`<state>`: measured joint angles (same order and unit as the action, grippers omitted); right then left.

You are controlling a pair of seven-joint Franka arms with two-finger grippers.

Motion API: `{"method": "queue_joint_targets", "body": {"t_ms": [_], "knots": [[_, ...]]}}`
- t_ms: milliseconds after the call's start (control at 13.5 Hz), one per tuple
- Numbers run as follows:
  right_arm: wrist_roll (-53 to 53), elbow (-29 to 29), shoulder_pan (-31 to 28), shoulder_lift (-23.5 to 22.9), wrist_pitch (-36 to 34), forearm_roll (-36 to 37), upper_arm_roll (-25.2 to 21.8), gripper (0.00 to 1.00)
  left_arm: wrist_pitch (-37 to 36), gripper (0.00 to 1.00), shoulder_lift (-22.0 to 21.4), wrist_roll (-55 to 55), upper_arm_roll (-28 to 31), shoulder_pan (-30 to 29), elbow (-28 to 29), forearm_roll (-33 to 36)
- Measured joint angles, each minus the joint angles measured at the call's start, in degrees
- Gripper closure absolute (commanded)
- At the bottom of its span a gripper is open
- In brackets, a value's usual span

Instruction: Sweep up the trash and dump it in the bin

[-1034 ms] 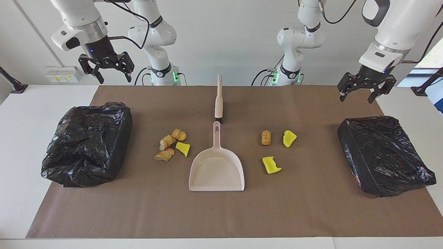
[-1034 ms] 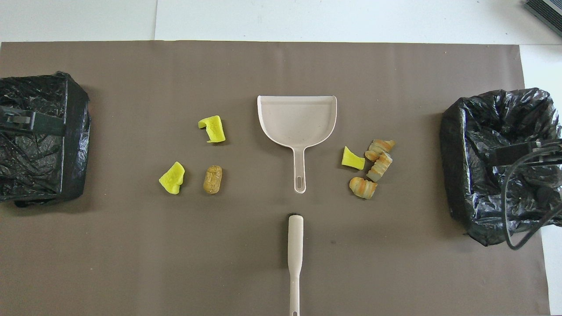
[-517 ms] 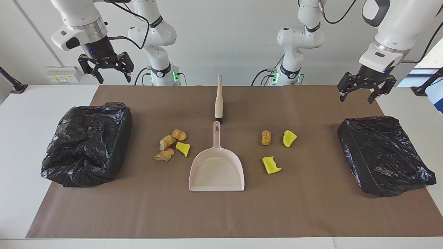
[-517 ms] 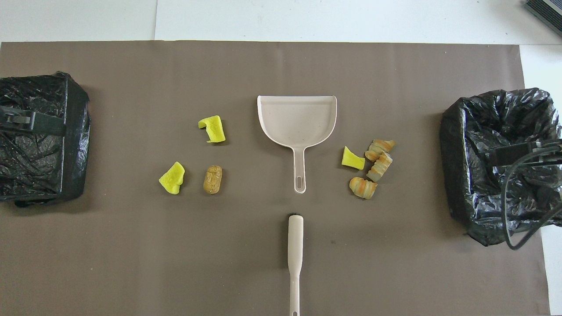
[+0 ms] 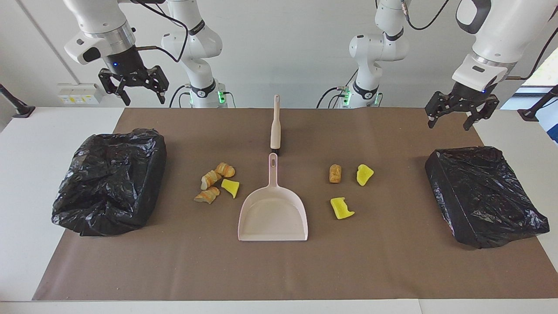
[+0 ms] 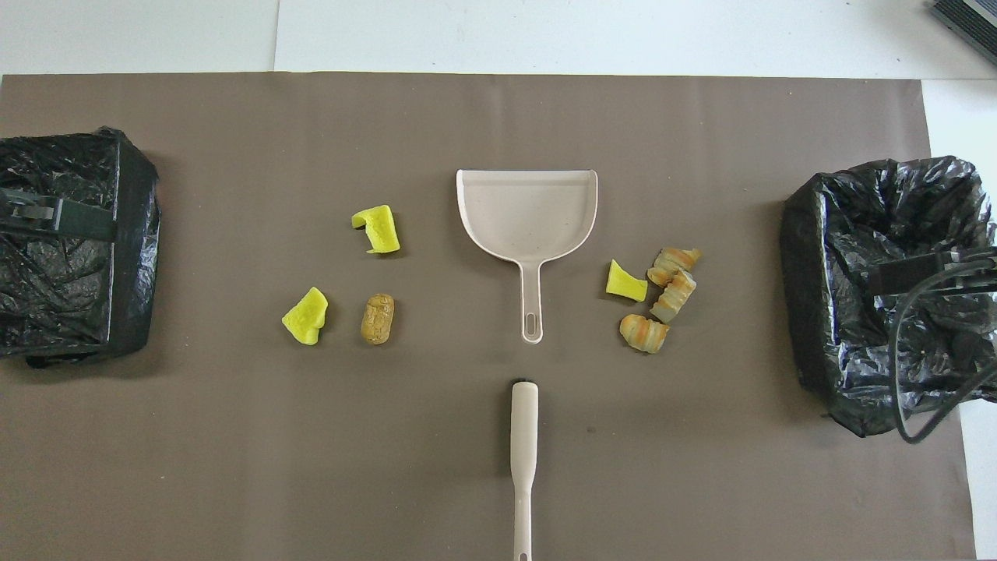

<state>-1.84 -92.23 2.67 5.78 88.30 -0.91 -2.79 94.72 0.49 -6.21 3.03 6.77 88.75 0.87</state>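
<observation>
Counter (image 5: 26, 183): carrying brown mat (image 5: 279, 270).
Trash (image 5: 216, 183): lying beside dustpan (image 5: 273, 218).
Left end effector (image 5: 461, 114): hanging wide over mat.
Right end effector (image 5: 134, 89): hanging wide.

Brown mat (image 5: 279, 270), a flat rectangular sheet, covers most of the white table (image 5: 26, 174); bare tabletop shows as a strip at each end and along the edge farthest from the robots. In the overhead view the mat (image 6: 498, 117) lies smooth, and a seam crosses the table (image 6: 545, 35) just past the mat's edge. White wall (image 5: 283, 43): plain, with a pale socket box (image 5: 78, 93) mounted low toward the right arm's end. A black stand foot (image 5: 17, 109) rests on the table at that end; a second black foot (image 5: 534, 114) rests at the left arm's end, below a bright window (image 5: 545, 69). A dark ribbed object (image 6: 966, 19) shows in the overhead view's corner; what it is cannot be told.
</observation>
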Motion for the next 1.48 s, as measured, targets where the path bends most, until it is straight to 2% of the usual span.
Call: {"method": "queue_joint_targets", "body": {"t_ms": [1108, 1478], "knots": [[0.0, -0.6, 0.0, 0.0, -1.1, 0.0, 0.0, 0.0, 0.0, 0.0, 0.0, 0.0, 0.0, 0.0, 0.0, 0.0], [1.9, -7.1, 2.8, -1.5, 9.1, 0.0, 0.7, 0.0, 0.0, 0.0, 0.0, 0.0, 0.0, 0.0, 0.0, 0.0]]}}
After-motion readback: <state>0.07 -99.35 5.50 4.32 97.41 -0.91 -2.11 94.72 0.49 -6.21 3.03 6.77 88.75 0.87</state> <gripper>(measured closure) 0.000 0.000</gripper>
